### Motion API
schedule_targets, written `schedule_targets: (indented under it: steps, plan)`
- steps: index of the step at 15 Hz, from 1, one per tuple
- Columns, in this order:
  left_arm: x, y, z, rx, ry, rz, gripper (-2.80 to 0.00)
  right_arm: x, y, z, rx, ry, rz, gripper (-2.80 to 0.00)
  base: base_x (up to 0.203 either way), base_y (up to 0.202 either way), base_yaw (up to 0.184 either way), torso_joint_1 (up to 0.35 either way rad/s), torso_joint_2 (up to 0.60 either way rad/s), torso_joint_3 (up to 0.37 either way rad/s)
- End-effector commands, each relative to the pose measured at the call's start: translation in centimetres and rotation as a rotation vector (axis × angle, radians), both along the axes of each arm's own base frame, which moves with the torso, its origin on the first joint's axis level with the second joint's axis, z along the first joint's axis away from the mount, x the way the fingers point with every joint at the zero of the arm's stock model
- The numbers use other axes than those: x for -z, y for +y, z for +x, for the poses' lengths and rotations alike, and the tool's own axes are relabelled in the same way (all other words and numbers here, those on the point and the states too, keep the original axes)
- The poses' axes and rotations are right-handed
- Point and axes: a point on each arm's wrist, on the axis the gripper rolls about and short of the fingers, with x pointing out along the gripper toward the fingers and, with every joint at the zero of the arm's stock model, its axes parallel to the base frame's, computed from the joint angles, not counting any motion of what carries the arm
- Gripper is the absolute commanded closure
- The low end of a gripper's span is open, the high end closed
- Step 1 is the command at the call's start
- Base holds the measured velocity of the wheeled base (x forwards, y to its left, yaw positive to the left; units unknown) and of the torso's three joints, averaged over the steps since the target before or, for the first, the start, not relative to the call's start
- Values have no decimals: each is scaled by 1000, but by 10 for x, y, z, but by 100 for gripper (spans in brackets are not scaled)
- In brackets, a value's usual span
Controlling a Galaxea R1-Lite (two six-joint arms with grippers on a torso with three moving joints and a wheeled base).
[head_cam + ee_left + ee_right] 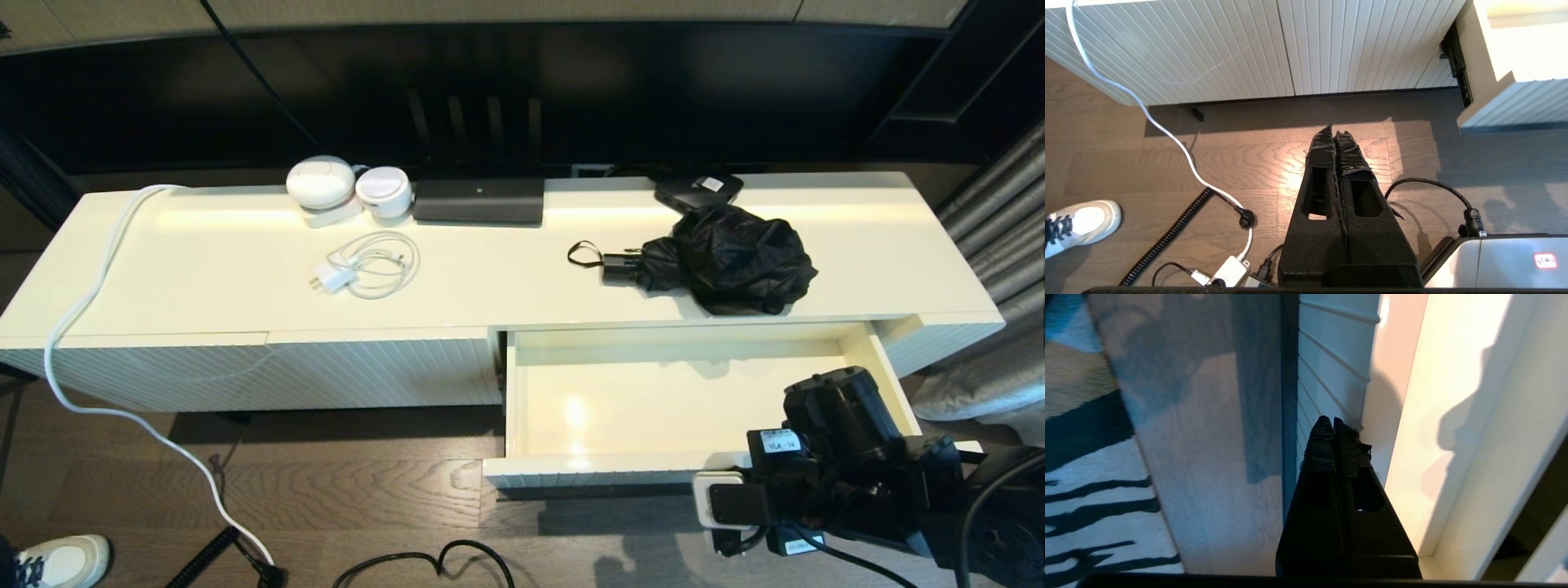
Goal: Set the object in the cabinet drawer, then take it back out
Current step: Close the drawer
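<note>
Right gripper's tips are hidden behind its wrist in the head view, umbrella [727,257] on the cabinet top [204,269], drawer [678,400] open; left gripper [1334,134] pressed closed above floor; right gripper [1333,424] closed, empty, at drawer's front edge

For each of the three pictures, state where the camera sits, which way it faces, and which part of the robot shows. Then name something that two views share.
Head view: from the robot's head, facing forward and down at the cabinet, umbrella and open drawer; the right arm shows.
Left wrist view: behind the shut left pincer, facing the floor before the cabinet.
Right wrist view: behind the shut right pincer, by the drawer front.
Shared: the white cable in the head and left wrist views.
</note>
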Motion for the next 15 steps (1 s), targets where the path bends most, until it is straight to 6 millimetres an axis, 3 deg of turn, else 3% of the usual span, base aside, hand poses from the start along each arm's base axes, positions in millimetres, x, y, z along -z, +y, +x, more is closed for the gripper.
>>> schedule_targets:
  steps: [1,15]
  plan:
    - [0,0,0,0,-1,1,0,0,0,2,-4,-10,-4,0,0,0,0,0,0,0]
    - [0,0,0,0,-1,1,0,-10,-8,35,24,-125,-18,0,0,0,0,0,0,0]
